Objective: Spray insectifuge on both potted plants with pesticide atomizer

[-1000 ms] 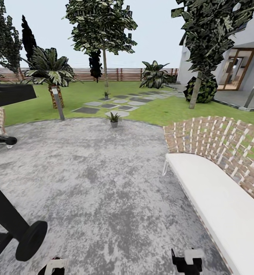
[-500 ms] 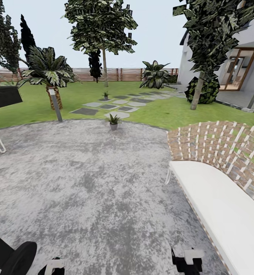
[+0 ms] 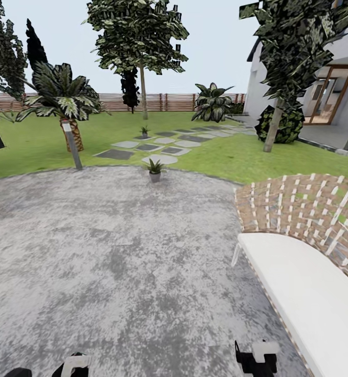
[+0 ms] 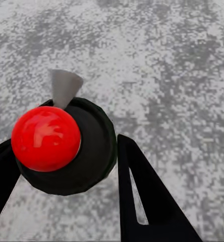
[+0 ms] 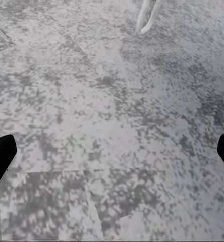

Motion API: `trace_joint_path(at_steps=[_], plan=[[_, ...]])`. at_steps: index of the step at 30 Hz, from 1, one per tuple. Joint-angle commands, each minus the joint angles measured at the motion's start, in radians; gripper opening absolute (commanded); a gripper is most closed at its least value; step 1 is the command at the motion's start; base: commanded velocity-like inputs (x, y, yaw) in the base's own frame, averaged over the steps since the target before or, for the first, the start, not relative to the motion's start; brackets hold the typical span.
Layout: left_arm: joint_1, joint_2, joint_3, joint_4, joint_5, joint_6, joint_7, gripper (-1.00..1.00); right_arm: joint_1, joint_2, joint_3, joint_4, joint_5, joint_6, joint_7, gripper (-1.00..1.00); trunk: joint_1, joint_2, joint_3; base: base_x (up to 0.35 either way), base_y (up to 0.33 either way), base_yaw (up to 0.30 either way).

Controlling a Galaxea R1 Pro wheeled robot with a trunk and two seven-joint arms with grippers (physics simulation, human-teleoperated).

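The left tool (image 4: 71,186) has its two dark fingers (image 4: 142,201) on either side of a round black body topped with a glossy red knob. I take this to be the pesticide atomizer (image 4: 94,151) seen end-on, with a pale grey spout jutting from its far side. The fingers sit close against the black part, so it looks held, though the contact on the right finger is hard to judge. The right tool (image 5: 112,151) is spread wide and holds nothing, with speckled grey paving below it.

The sprayer is probably light, hard plastic with a smooth, somewhat slippery shell. The black lower body is the sensible place to clamp, leaving the knob and spout free. A firm, steady squeeze should be enough.

In the head view both tools (image 3: 71,365) (image 3: 256,358) sit low at the near edge over the round patio (image 3: 116,251). A woven seat (image 3: 299,283) stands near right. One potted plant (image 3: 154,170) stands at the patio's far rim, and the other (image 3: 144,130) is farther off beside the stepping stones (image 3: 160,158).
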Motion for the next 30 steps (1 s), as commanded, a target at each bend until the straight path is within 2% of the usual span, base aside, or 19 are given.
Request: trace_joint_path(at_steps=[1, 6, 13, 30], plan=[[-0.001, 0.0, 0.008, 0.001, -0.01, -0.004, -0.003, -1.0, -0.001, 0.0, -0.005, 0.001, 0.011, -0.002, -0.005, 1.0, 0.0, 0.0, -0.001, 0.34, 0.0, 0.0], [-0.001, 0.0, 0.008, 0.001, -0.01, -0.004, -0.003, -1.0, -0.001, 0.001, -0.003, 0.001, 0.011, -0.002, -0.005, 1.0, 0.0, 0.0, -0.001, 0.34, 0.0, 0.021], [-0.001, 0.0, 0.008, 0.001, -0.01, -0.004, -0.003, -1.0, -0.001, 0.001, -0.003, 0.001, 0.011, -0.002, -0.005, 1.0, 0.0, 0.0, -0.001, 0.34, 0.0, 0.165], [-0.001, 0.0, 0.008, 0.001, -0.009, -0.004, -0.003, -1.0, -0.001, 0.0, -0.003, 0.001, 0.011, -0.002, -0.005, 1.0, 0.0, 0.0, -0.001, 0.34, 0.064, 0.006]])
